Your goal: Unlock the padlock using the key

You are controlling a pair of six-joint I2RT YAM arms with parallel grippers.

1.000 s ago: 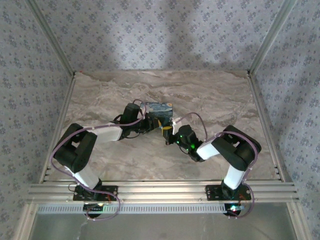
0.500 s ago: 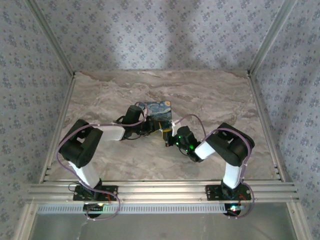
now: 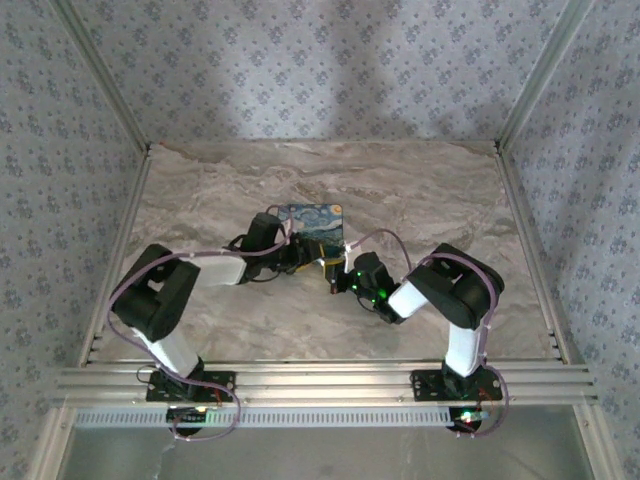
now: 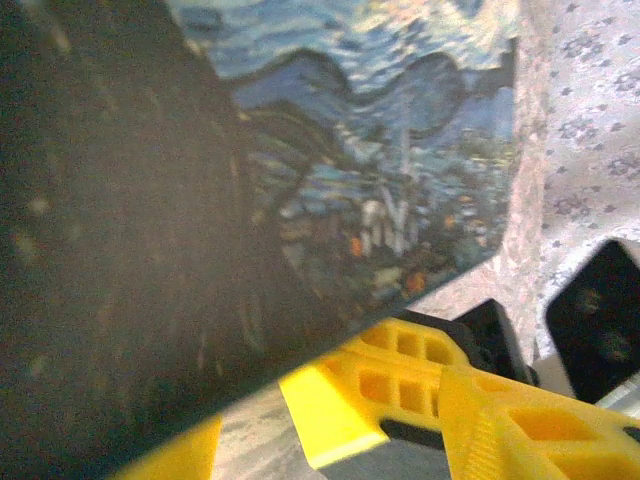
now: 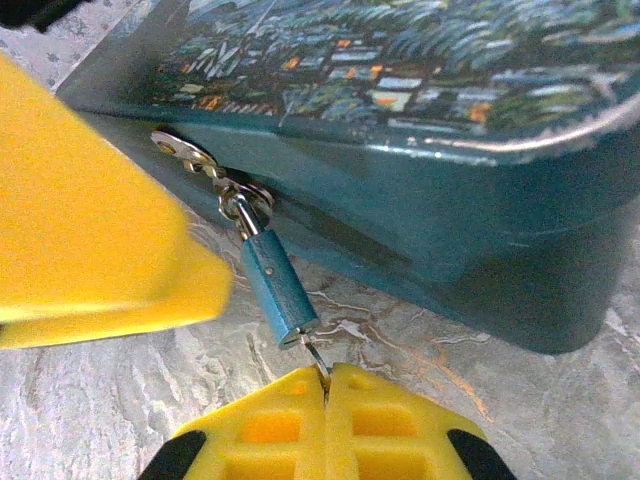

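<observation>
The marbled bench [image 3: 420, 190] carries the painted box [image 3: 318, 218] near its middle, with both arms meeting at the box's 6 o'clock edge. In the left wrist view the left gripper [image 4: 248, 425] has its jaws apart, bare bench showing between them and nothing held. In the right wrist view the right gripper [image 5: 326, 392] is pressed closed on a thin silvery shank that I take for the key [image 5: 316, 358]. Its yellow head cannot be told apart from the yellow fingers.

The padlock [image 5: 278, 285] hangs from the hasp [image 5: 183, 152] on the box's front wall, just off the bench. Its long axis is tilted: the shackle [image 5: 243, 212] points to 11 o'clock, the keyhole end to 5 o'clock. The key runs on along much the same line into that lower end.

Judged from this, the key is seated. The shackle looks closed and sits through the hasp, so the turn and the release are left.
</observation>
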